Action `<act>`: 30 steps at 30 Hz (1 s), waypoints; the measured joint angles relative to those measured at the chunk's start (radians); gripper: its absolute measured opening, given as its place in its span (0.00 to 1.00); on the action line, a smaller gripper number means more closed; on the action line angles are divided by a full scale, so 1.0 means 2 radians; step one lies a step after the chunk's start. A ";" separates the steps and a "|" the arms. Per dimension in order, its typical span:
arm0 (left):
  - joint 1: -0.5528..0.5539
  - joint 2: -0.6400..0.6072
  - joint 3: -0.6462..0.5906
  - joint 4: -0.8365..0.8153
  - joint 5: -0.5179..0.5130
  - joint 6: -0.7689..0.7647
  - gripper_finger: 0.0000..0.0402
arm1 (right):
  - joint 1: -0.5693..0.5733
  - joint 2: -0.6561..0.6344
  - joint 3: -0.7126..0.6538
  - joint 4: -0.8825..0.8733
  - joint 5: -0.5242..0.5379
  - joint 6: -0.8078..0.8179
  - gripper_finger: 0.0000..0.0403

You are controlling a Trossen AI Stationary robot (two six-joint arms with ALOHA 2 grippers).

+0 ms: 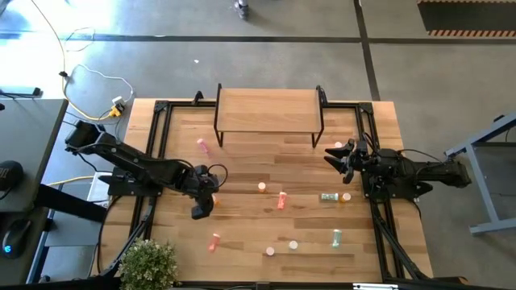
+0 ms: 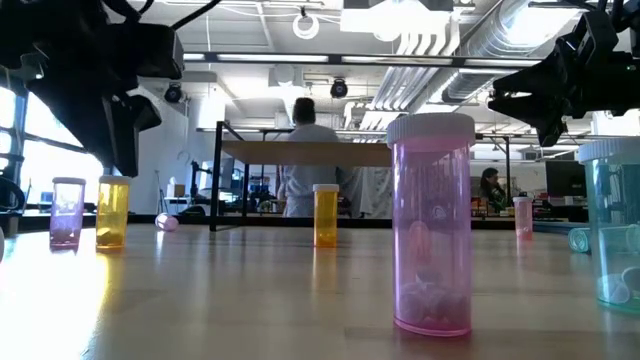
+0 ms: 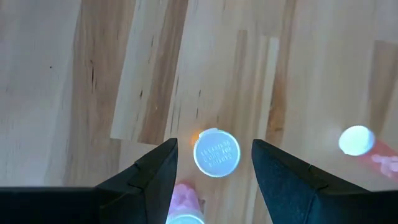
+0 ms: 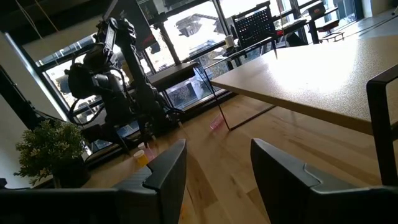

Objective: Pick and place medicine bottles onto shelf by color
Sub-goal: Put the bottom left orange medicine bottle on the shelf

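My left gripper [image 1: 201, 209] [image 3: 214, 144] points steeply down, open, over an upright orange medicine bottle whose white cap [image 3: 216, 152] shows between the two fingers, apart from both. A pink bottle [image 3: 185, 208] stands close beside it. Other bottles are spread over the table: pink [image 1: 202, 146], orange [image 1: 262, 187], a red one lying down [image 1: 281, 200], a teal one lying down [image 1: 328, 196] and a teal one [image 1: 337, 237]. The shelf [image 1: 268, 113] stands at the far middle on black legs, its top bare. My right gripper [image 1: 339, 155] [image 4: 219, 146] waits open and level at the right.
A potted plant [image 1: 149, 264] stands at the near left corner. Black frame rails [image 1: 155, 137] run along both sides of the table. A capped pink bottle and a capped teal one stand near the front edge. A person [image 2: 305, 160] stands in the room beyond the shelf.
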 joint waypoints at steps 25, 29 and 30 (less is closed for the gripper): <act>0.000 0.043 0.000 0.006 -0.009 -0.019 0.37 | 0.000 0.000 0.000 0.000 0.000 0.000 0.42; 0.000 0.043 0.000 0.007 -0.009 -0.018 0.29 | 0.000 0.000 0.000 0.000 0.000 0.000 0.42; 0.000 0.043 0.000 0.007 -0.008 -0.018 0.28 | 0.000 0.000 0.000 0.000 0.000 0.000 0.42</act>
